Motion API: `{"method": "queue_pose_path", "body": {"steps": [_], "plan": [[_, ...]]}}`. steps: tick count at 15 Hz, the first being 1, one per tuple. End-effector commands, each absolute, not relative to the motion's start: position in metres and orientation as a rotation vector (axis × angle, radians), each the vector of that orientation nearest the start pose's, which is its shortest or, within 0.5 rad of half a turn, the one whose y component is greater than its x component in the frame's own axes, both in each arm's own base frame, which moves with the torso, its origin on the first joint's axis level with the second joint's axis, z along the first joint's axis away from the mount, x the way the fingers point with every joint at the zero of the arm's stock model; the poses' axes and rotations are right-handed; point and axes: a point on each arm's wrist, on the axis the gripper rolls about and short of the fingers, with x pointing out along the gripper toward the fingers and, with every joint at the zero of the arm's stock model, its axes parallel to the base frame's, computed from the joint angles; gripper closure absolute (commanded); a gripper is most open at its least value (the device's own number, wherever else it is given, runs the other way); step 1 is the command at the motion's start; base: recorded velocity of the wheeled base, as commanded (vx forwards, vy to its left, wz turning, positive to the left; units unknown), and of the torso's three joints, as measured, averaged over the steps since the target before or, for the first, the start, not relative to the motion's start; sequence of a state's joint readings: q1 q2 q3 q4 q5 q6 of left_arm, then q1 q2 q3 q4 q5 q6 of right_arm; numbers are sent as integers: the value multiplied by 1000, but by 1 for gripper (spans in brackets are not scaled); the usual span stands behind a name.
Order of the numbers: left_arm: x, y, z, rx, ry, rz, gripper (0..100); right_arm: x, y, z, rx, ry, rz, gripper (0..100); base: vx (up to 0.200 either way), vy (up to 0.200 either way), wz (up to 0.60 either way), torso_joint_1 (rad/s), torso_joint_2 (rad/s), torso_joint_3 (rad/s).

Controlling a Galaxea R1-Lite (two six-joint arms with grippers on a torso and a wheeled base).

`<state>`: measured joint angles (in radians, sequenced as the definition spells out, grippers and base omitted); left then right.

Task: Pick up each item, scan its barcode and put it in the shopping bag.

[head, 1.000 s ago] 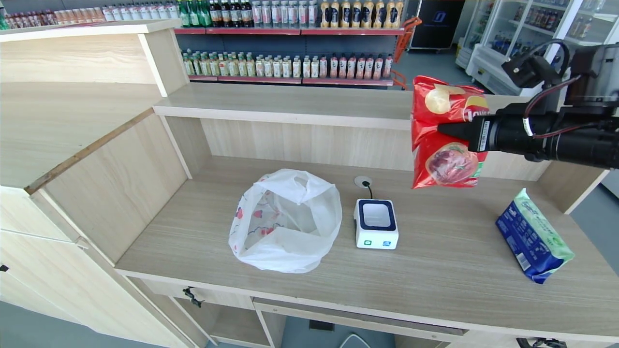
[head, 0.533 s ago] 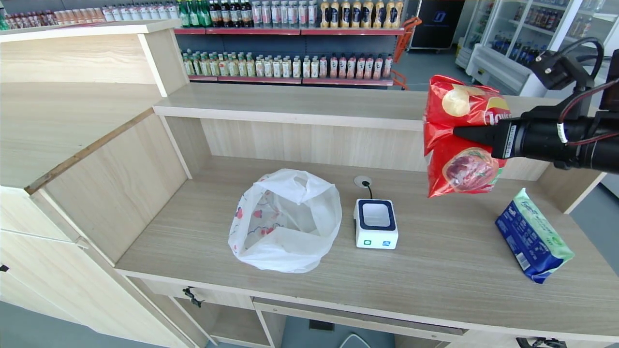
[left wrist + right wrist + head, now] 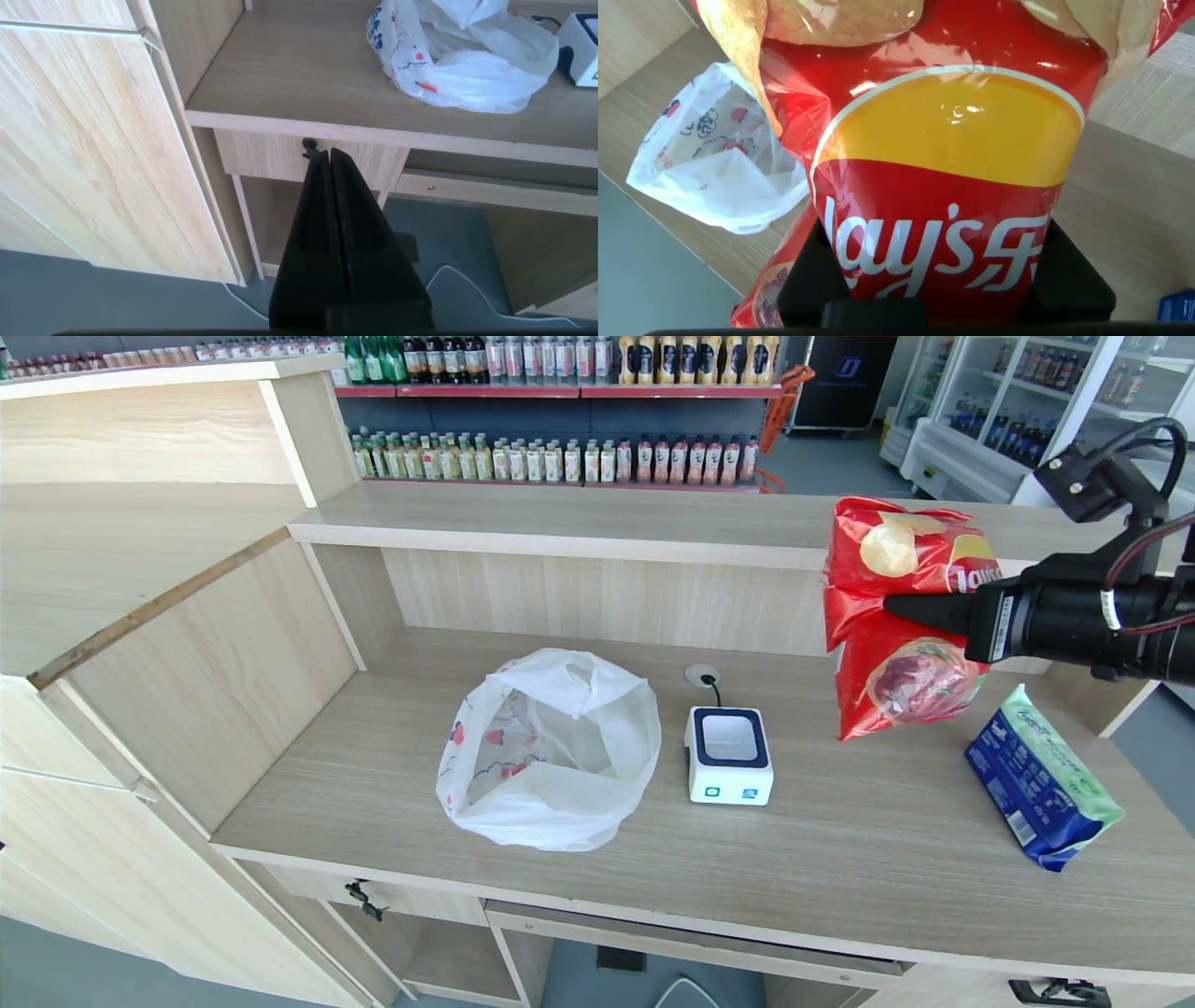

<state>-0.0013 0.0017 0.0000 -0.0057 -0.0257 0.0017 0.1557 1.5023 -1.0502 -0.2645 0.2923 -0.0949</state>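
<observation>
Above the tabletop's (image 3: pixel 840 840) right half, the right pincer (image 3: pixel 898 607) clamps a red chip bag (image 3: pixel 896 686) upright in the air, right of the scanner (image 3: pixel 729 755). The white shopping bag (image 3: pixel 551 751) lies open just left of the scanner. The left pincer (image 3: pixel 329 163), fingers pressed together, hangs higher than the tabletop.

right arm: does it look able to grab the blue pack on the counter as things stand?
Probably not yet. The right tool is shut on the chip bag, held above the counter. The blue pack lies uncovered nearby, so the path looks free, but the tool is full.
</observation>
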Motion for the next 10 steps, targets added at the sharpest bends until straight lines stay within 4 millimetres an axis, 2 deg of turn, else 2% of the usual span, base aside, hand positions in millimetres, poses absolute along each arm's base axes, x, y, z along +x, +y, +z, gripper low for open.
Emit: {"method": "queue_pose_path", "body": {"steps": [1, 5, 10], "plan": [[-23, -1, 76, 2, -5, -28, 100, 263, 48, 270, -81, 173, 457, 100, 0, 0, 0, -188, 544, 339], [-23, -1, 76, 2, -5, -28, 100, 259, 49, 271, -79, 166, 490, 100, 0, 0, 0, -160, 461, 300], [-23, -1, 76, 2, -3, -28, 100, 259, 49, 271, -102, 159, 526, 100, 0, 0, 0, -20, 61, 39]]}}
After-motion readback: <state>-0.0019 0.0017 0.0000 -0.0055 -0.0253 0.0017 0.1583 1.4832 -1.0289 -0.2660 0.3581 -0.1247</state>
